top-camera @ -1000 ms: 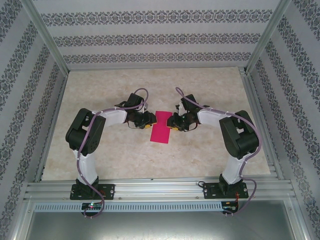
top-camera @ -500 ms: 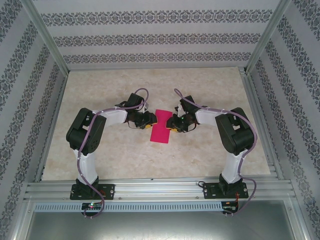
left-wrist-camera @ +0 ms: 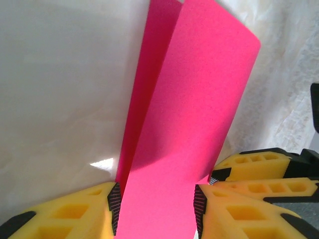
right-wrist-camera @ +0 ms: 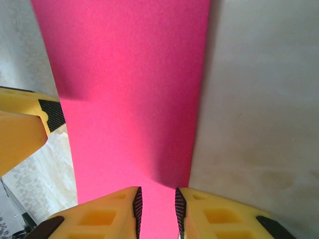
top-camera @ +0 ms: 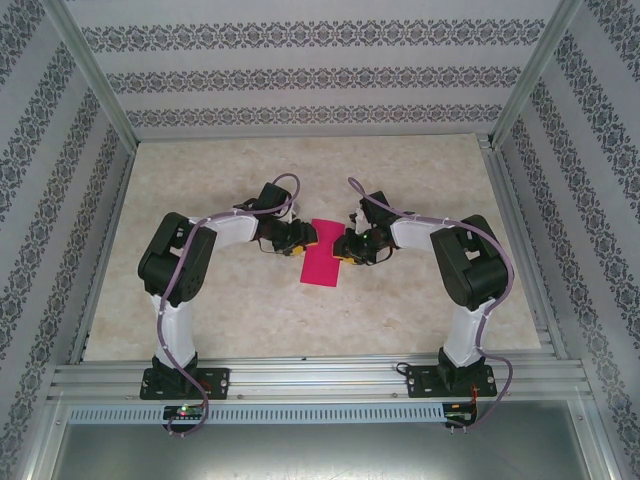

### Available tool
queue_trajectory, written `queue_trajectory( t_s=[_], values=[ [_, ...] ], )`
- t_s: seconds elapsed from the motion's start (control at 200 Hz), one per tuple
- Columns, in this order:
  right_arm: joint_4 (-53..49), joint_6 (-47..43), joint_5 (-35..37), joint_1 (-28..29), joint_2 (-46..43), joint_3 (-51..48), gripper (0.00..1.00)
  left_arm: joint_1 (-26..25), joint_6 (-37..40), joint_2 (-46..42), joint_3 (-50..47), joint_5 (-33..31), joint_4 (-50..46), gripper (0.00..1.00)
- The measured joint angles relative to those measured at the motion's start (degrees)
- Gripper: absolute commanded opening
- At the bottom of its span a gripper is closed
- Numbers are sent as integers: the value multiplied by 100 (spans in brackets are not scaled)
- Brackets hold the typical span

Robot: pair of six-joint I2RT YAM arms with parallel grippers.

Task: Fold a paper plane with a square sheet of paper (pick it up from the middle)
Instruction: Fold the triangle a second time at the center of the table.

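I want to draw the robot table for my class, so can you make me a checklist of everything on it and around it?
Surface: pale marbled table, flat.
Job's things: square sheet of paper, folded into a long pink strip, lying between the two arms; its top layer bows up off the lower one by the left jaws. No plane shape yet.
Clutter: nothing seen.
Grippers: left gripper, jaws apart with the strip between them; right gripper, jaws nearly together at the strip's other side. Whether either grips, cannot tell.
Cables: purple cables loop along both arms, off the paper.
Surroundings: patterned walls, metal frame rails.
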Motion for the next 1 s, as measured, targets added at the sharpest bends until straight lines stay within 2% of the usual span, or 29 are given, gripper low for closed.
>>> queue_trajectory(
  t_s=[0.29, 0.654, 1.004],
  values=[
    [-2, 2, 0, 0, 2, 2, 29, 2, 20, 68, 26, 107, -2, 48],
    [-2, 0, -2, -2, 24, 4, 28, -4, 79, -7, 24, -131, -105, 51],
    [2, 2, -20, -4, 33, 4, 28, 2, 57, 116, 111, 96, -81, 45]
  ],
)
